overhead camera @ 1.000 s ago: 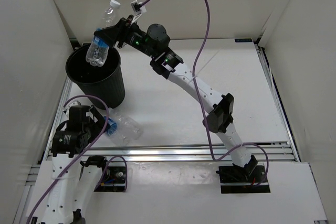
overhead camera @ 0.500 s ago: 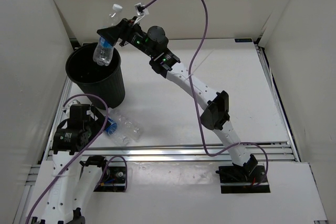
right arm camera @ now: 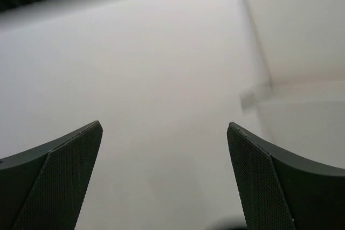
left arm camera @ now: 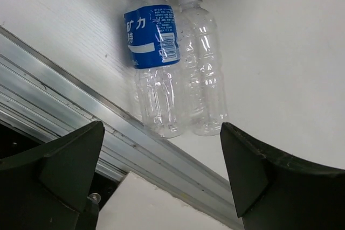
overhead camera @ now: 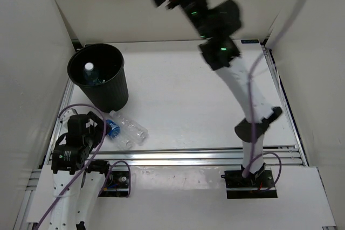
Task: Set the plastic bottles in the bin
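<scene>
Bottles lie in two spots, as you can see. One clear plastic bottle with a white cap (overhead camera: 89, 68) is down inside the big round black plastic bin (overhead camera: 117, 94), which stands at the far left of the white tabletop (overhead camera: 188, 95). Two more lie side by side and touching on the tabletop, just in front of the bin: a clear plastic bottle with a blue label (left arm camera: 153, 52) and a plain clear plastic bottle (left arm camera: 204, 68). Both have white caps that point toward the bin. A silver metal rail (left arm camera: 64, 95) runs along the near edge, just beside their bottoms. Your left end effector (left arm camera: 161, 127) hangs over these two bottles with its fingers spread wide. It holds nothing and touches neither bottle. Your right end effector (right arm camera: 163, 126) is high up toward the back, well apart from the bin. Its fingers are spread wide too, and nothing is between them. From the top camera it looks blurry.
</scene>
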{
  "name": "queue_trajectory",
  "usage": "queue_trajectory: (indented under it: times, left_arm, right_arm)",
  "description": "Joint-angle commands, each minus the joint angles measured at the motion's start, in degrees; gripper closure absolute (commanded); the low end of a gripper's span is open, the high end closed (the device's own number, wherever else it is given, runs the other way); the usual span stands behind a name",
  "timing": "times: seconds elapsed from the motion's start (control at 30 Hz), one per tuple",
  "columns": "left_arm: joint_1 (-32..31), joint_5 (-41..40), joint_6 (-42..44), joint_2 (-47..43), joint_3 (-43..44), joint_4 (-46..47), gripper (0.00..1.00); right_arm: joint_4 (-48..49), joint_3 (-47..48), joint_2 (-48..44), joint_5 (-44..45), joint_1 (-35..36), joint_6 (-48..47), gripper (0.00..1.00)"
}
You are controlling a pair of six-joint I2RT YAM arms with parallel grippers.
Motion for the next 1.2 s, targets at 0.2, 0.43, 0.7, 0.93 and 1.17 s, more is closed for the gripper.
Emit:
queue_trajectory:
  times: [0.2,0.43,0.7,0.93,1.17]
  left_arm:
    - [-0.27,-1.06,-10.29,-7.08,-4.24,5.69,0.0]
    - [-0.27,1.57,-17.06,-9.11,-14.09,14.21,0.0]
    - [-0.27,2.37,-23.92,0.37,-21.48,22.57,0.0]
    - [-0.27,-1.06,-23.92,9.77,-20.7,27.32,0.0]
    - [-0.27,-2.37,-23.92,15.32,-20.17,29.16,0.0]
  right_arm:
    - [-23.1,-1.14,-16.14,15.41,-2.97,11.94,0.0]
    - [-47.03,-37.64,-31.0,-11.29,-18.01,31.4,0.0]
    - [-56.11,-46.63,-38.64,-17.99,-21.8,21.83,0.01]
    - [-56.64,-44.7,-36.46,-25.01,-25.05,18.48,0.0]
    - [-55.42,-42.94,-33.56,-30.11,-29.44,17.34,0.0]
